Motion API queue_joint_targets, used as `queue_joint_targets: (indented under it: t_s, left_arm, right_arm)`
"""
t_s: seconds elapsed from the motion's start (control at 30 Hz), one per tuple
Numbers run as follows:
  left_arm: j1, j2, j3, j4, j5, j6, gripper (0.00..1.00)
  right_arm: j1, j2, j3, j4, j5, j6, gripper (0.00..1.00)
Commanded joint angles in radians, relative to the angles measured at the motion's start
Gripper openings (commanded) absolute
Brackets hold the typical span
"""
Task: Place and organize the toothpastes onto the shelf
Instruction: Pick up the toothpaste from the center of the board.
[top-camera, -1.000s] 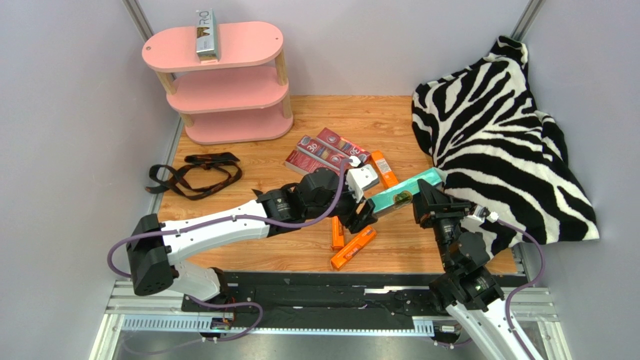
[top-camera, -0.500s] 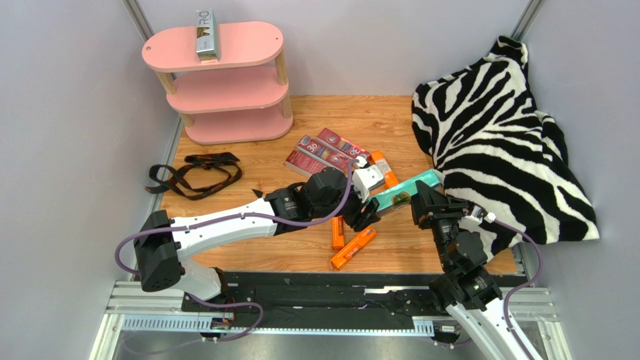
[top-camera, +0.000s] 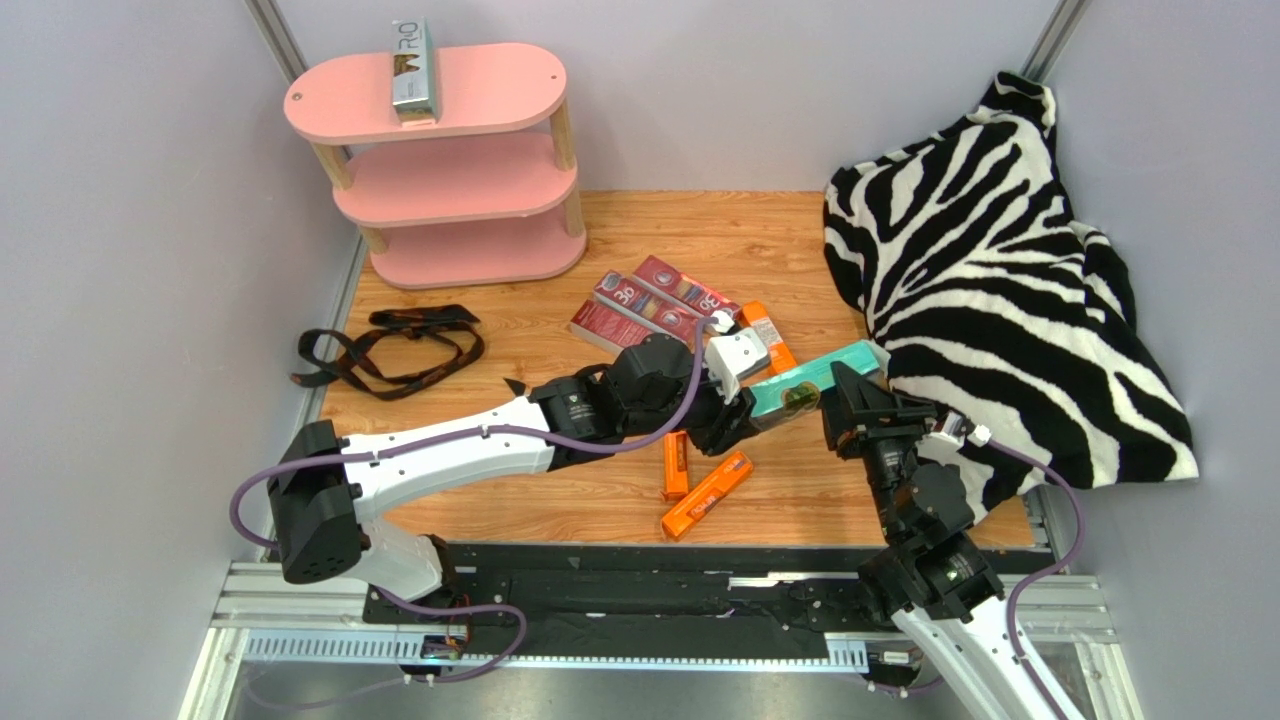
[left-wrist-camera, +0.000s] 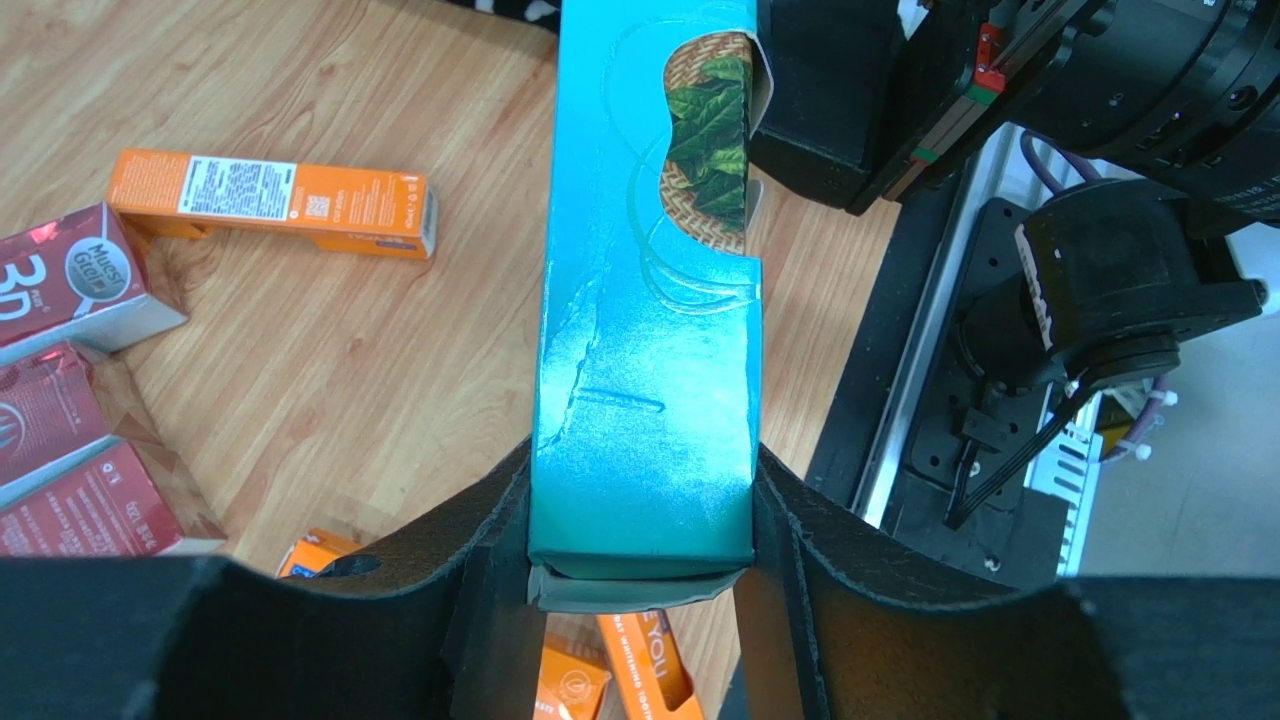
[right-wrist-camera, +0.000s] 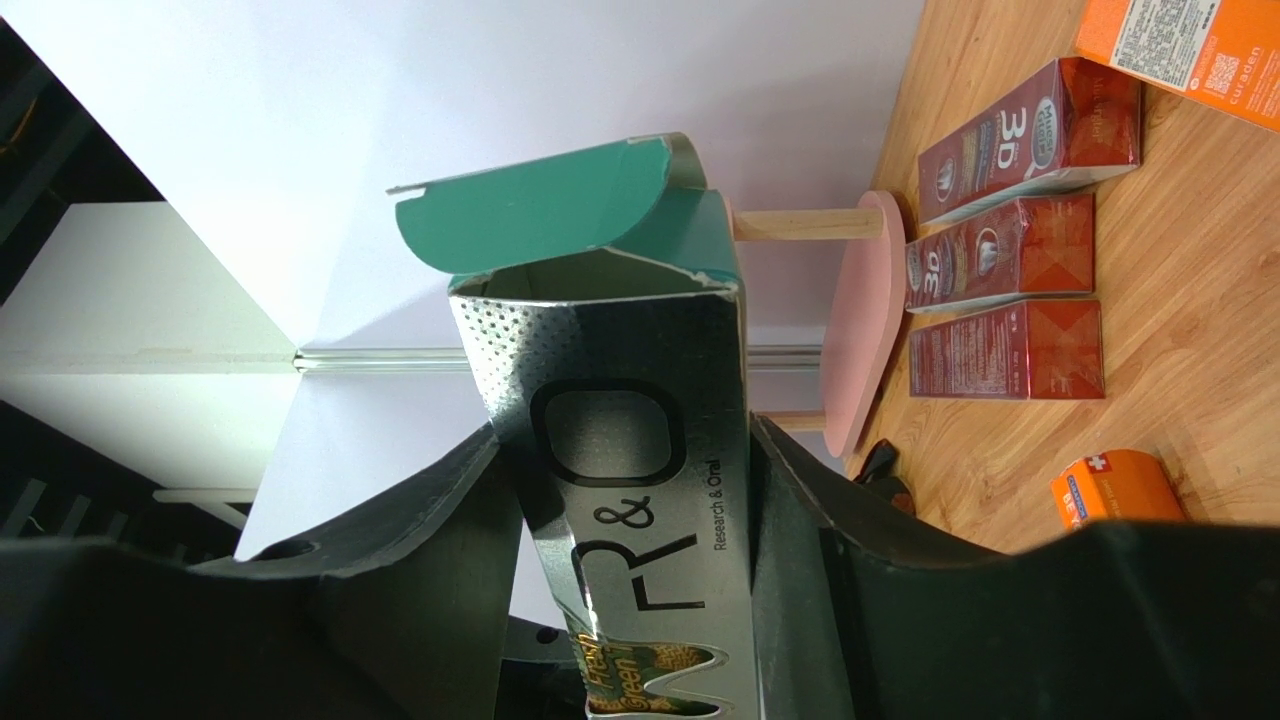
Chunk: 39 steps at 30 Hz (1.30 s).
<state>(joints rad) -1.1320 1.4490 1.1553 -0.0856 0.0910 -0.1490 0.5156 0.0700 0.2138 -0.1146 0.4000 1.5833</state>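
Silver-teal toothpaste carton (top-camera: 807, 386) in the tight grip of left hand (left-wrist-camera: 643, 503) and right hand (right-wrist-camera: 631, 495); twin carton (top-camera: 412, 68) atop pink shelf (top-camera: 496, 83)

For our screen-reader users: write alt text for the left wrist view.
The left claw grips the near end of a teal carton that runs up the frame's middle, its far end by the right arm. On the wooden table to the left lie an orange carton and dark red cartons, with more orange ones below the claw.
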Motion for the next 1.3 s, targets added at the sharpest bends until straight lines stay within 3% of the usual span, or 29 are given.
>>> queue_joint_targets:
  t_s: [0.0, 0.1, 0.2, 0.47, 0.8, 1.27]
  left_arm:
    - [-0.005, -0.013, 0.052, 0.029, -0.005, 0.000, 0.38]
    - [-0.005, -0.019, 0.049, 0.029, -0.028, -0.003, 0.37]
    - [-0.005, -0.019, 0.053, 0.026, -0.051, -0.011, 0.36]
    - [-0.003, -0.004, 0.084, 0.017, -0.056, -0.038, 0.35]
    - [0.031, 0.013, 0.147, 0.012, -0.025, -0.086, 0.36]
    - [0.184, -0.012, 0.218, 0.014, 0.088, -0.202, 0.36]
  right_arm:
    - [-0.002, -0.006, 0.024, 0.059, -0.003, 0.012, 0.58]
    - [-0.002, 0.011, 0.062, 0.041, -0.004, -0.040, 0.74]
    - [0.000, 0.025, 0.093, 0.026, -0.006, -0.075, 0.84]
    - [0.000, 0.043, 0.127, -0.023, -0.027, -0.105, 0.99]
    - [0.000, 0.039, 0.194, -0.102, -0.062, -0.175, 1.00]
    - [0.000, 0.027, 0.216, -0.172, -0.136, -0.247, 1.00]
